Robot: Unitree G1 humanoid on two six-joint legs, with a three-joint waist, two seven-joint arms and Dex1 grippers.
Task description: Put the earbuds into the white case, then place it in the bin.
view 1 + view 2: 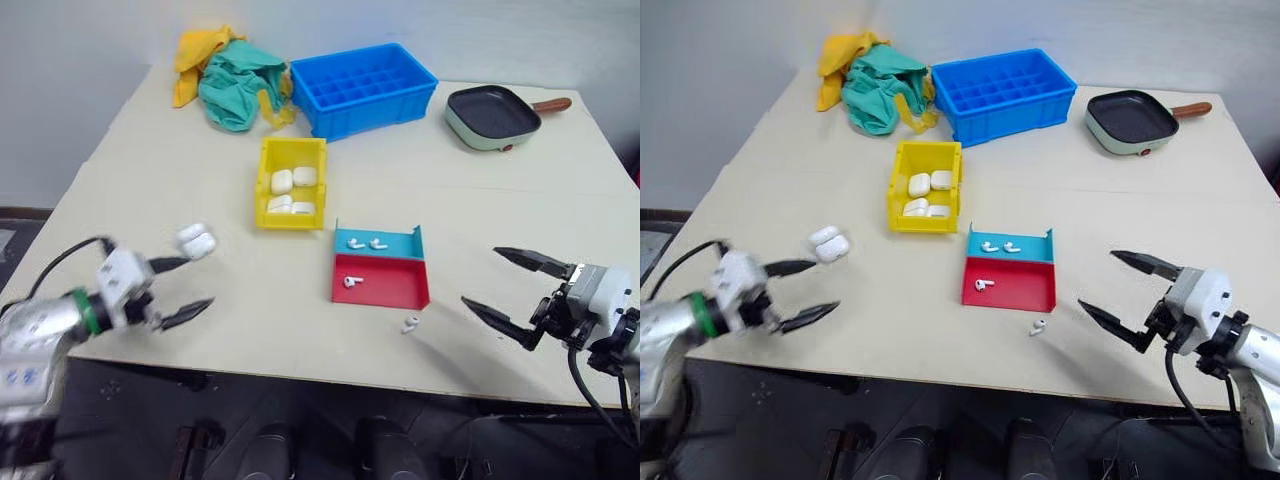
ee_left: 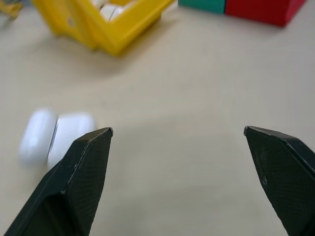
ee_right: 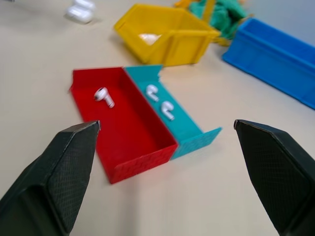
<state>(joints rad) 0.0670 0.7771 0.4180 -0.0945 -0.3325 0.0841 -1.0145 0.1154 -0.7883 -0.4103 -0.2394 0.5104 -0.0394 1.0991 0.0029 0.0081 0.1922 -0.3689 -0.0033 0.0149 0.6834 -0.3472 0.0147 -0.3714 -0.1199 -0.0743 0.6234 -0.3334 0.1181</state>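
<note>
A white case (image 1: 197,240) lies on the table near the front left, its two rounded halves side by side as if the lid is flipped open. My left gripper (image 1: 197,284) hovers open just in front of it, holding nothing. The case (image 2: 54,135) sits beside one left fingertip (image 2: 93,147). The yellow bin (image 1: 264,180) stands mid-table with several white cases in it. Two earbuds (image 1: 366,243) lie in the tray's blue half, one earbud (image 1: 350,282) in its red half, and one earbud (image 1: 410,323) loose on the table. My right gripper (image 1: 481,276) is open and empty, right of the tray.
The red-and-blue tray (image 1: 392,288) sits at front centre. A blue gridded crate (image 1: 362,88), a heap of yellow and green cloths (image 1: 232,75) and a pale green pan (image 1: 492,116) line the far side. The table's front edge runs just below both grippers.
</note>
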